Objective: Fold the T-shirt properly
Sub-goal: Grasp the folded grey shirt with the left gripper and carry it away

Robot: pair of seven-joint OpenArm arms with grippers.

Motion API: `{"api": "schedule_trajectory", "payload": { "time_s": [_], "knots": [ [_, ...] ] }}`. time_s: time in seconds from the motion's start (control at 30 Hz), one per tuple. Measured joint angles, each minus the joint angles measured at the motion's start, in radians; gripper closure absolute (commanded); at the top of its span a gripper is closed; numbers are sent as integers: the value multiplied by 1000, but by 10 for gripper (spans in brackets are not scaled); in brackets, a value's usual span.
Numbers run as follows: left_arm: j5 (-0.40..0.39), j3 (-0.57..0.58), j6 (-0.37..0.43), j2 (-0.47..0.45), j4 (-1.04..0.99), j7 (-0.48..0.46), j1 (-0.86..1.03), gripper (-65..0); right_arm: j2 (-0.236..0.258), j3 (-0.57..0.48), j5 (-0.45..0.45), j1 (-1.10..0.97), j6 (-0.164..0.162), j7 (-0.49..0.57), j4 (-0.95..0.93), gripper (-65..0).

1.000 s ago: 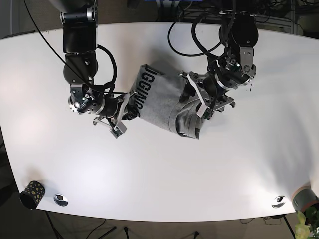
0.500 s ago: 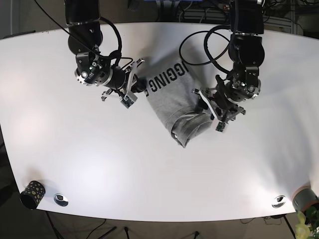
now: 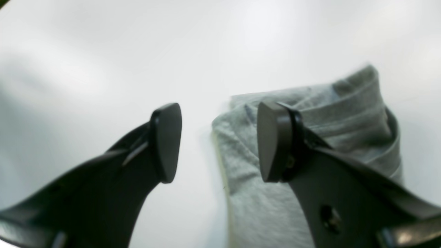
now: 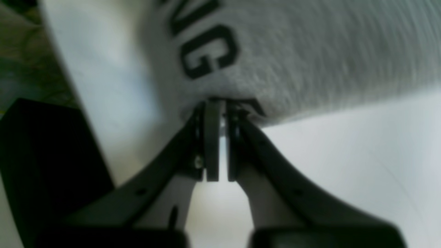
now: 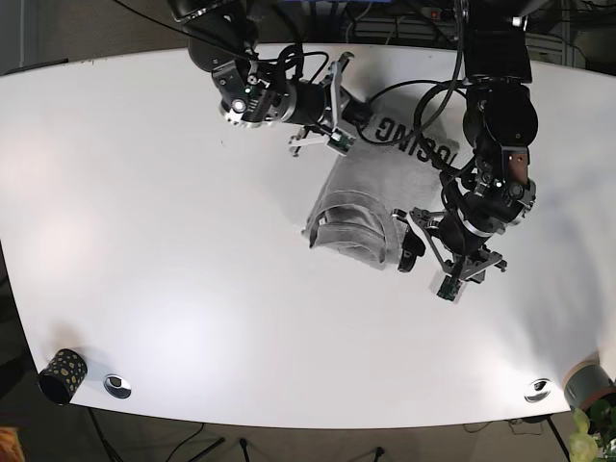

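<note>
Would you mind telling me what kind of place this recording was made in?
Probably a robotics lab: a white table on stand legs, loose cables behind it, and two arms working a grey T-shirt.

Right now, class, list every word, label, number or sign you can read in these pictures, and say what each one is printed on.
"GGING": black capitals on the grey T-shirt, seen in the base view; the start of the word is hidden behind the left arm and its cables.
"NG": the same print up close in the right wrist view, on the T-shirt; a further letter is hidden by the gripper.
Left wrist view: no text.
</note>
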Motion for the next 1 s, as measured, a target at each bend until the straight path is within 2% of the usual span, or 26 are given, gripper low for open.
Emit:
{"api": "schedule_trajectory", "payload": {
  "time_s": [0.07, 0.13, 0.2, 0.27, 0.37, 0.5, 0.63, 0.8, 1.0],
  "knots": [
    [3, -1, 0, 29, 18, -3, 13, -325, -12, -4, 3, 0, 7, 1, 0, -22],
    [-1, 4, 0, 56, 19, -10, 39, -326, -12, -2, 2, 4, 1, -2, 1, -21],
    [-5, 10, -2, 72, 28, -1, 76, -335, 5, 2, 2, 8, -1, -2, 13, -21],
    [21, 17, 3, 92, 32, 10, 98, -369, 31, 13, 6, 10, 0, -1, 26, -21],
    [94, 73, 55, 106, 32, 10, 119, -436, 40, 72, 2, 14, -1, -6, 32, -21],
    [130, 151, 106, 130, 34, -102, 178, -503, 42, 166, 6, 19, -1, -1, 33, -21],
    [148, 158, 147, 130, 31, -151, 235, -507, 47, 222, 2, 29, -2, -6, 33, -21],
    [153, 147, 158, 116, -11, -178, 263, -506, 40, 288, 6, 31, 0, -2, 33, -21],
    [138, 154, 147, 64, -101, -287, 294, -506, 45, 329, 3, 31, -2, -6, 33, -21]
  ]
}}
